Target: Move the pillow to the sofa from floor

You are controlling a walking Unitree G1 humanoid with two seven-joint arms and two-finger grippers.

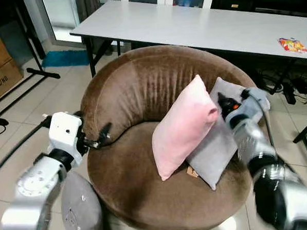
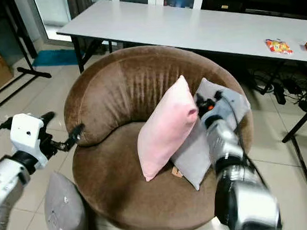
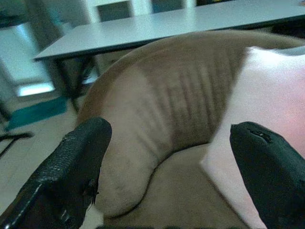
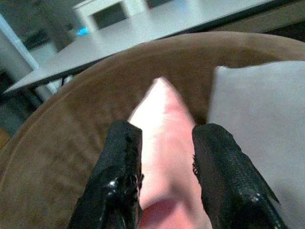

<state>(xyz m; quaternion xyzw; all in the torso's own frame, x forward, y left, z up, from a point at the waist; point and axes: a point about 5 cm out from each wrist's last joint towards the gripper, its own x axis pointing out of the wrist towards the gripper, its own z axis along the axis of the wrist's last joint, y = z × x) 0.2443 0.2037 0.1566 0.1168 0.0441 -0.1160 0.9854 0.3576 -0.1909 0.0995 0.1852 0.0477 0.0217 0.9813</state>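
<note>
Lying on the tiled floor point(image 1: 24, 114) nearest the camera, a grey pillow point(image 1: 80, 209) sits against the round brown sofa's point(image 1: 131, 188) front, below the left arm. The left gripper point(image 1: 104, 134) hovers at the sofa's left rim, fingers spread wide and empty. On the seat, a pink pillow point(image 1: 182, 126) leans upright against a second grey cushion point(image 1: 217, 150). The right gripper point(image 4: 164, 186), blurred in the head views, is open and empty beside the pink pillow's upper corner. Beyond stands a white bench point(image 1: 190, 25) carrying a snack packet point(image 1: 292, 45).
</note>
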